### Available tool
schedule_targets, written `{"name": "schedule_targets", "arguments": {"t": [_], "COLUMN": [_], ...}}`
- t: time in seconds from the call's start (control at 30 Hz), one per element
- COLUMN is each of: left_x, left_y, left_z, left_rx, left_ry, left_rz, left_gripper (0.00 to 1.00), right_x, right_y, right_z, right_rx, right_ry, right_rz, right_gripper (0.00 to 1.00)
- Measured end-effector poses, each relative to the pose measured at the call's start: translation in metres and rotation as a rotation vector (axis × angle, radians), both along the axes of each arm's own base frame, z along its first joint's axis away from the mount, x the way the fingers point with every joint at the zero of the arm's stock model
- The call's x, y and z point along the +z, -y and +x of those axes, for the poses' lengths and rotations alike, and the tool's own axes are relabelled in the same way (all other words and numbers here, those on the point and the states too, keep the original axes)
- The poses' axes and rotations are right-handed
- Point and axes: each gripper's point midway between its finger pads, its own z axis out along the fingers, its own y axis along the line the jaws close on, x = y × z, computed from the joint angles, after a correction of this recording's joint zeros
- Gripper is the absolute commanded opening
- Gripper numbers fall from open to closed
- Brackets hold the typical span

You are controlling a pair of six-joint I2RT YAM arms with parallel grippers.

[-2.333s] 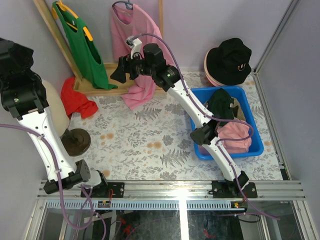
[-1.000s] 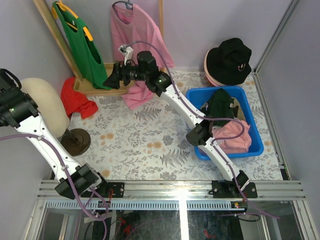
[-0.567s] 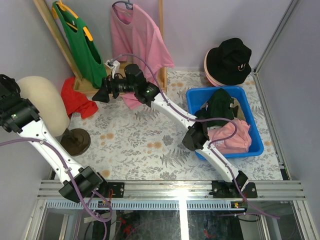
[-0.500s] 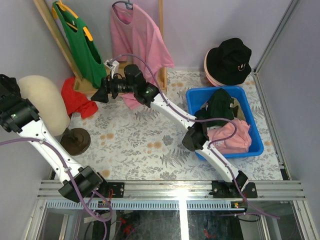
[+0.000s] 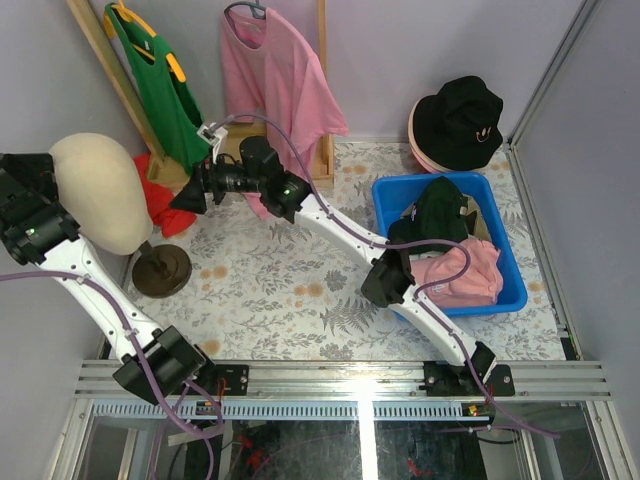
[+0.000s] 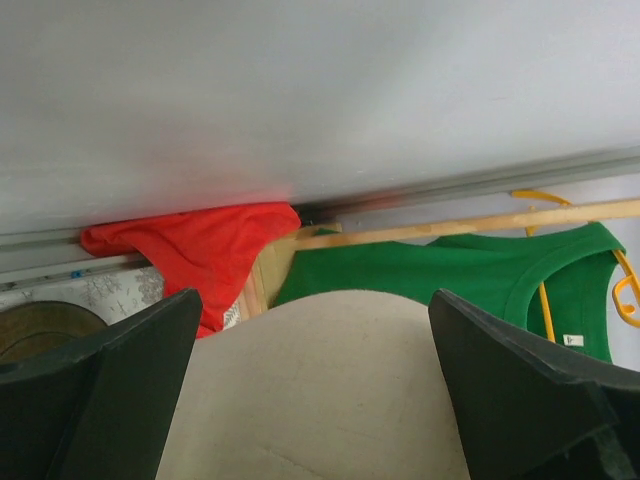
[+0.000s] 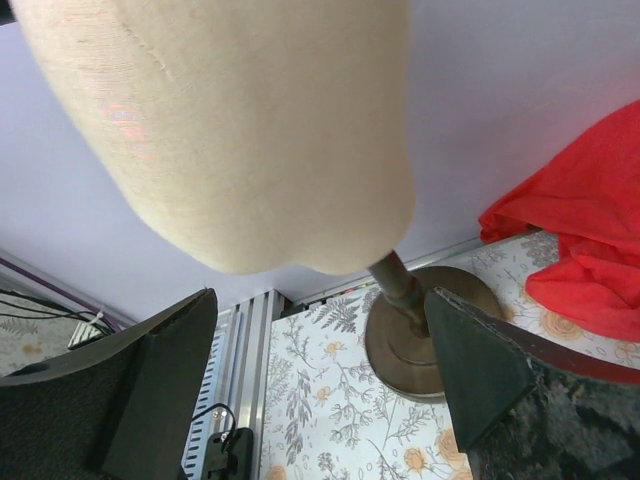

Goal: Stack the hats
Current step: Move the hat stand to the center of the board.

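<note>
A black bucket hat [image 5: 458, 120] sits on a pink hat's brim [image 5: 420, 152] at the back right. A dark green cap [image 5: 440, 210] and a pink cap [image 5: 468, 275] lie in the blue bin [image 5: 505, 300]. My left gripper [image 5: 35, 205] is open at the far left. Its fingers straddle the cream mannequin head [image 5: 100, 190], seen close in the left wrist view [image 6: 330, 390]. My right gripper [image 5: 188, 197] is open and empty, reaching left toward the head. In the right wrist view [image 7: 315, 380] the head [image 7: 250, 130] and its stand base [image 7: 420, 330] lie just ahead.
A red cloth [image 5: 165, 205] lies behind the right gripper by the wooden rack [image 5: 100, 50]. A green T-shirt [image 5: 165, 90] and a pink T-shirt [image 5: 275, 80] hang on it. The stand's brown base [image 5: 162, 270] rests on the floral table. Walls close off both sides.
My right arm has swung left from the pink T-shirt to the mannequin head. My left arm has dropped beside the head. The head and its base have shifted slightly right.
</note>
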Motion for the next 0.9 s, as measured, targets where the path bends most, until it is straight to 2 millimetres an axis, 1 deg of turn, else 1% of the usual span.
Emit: {"name": "schedule_targets", "arguments": {"t": [0.1,0.23,0.57,0.9], "left_x": [-0.003,-0.005,-0.004,-0.005], "left_y": [0.002,0.007,0.013,0.030], "left_z": [0.010,0.019,0.032,0.052], "left_rx": [-0.047,-0.101,-0.180,-0.333], "left_ry": [0.012,0.027,0.073,0.131], "left_rz": [-0.012,-0.022,-0.012,-0.029], "left_gripper": [0.93,0.93,0.89,0.87], "right_x": [0.001,0.003,0.006,0.004], "right_y": [-0.004,-0.007,-0.007,-0.006], "right_z": [-0.008,-0.009,-0.003,0.007], "right_rx": [0.009,-0.001,-0.029,-0.075], "right_ry": [0.004,0.008,0.024,0.052], "right_rz": [0.006,0.012,0.023,0.019], "right_gripper": [0.93,0.93,0.93,0.93]}}
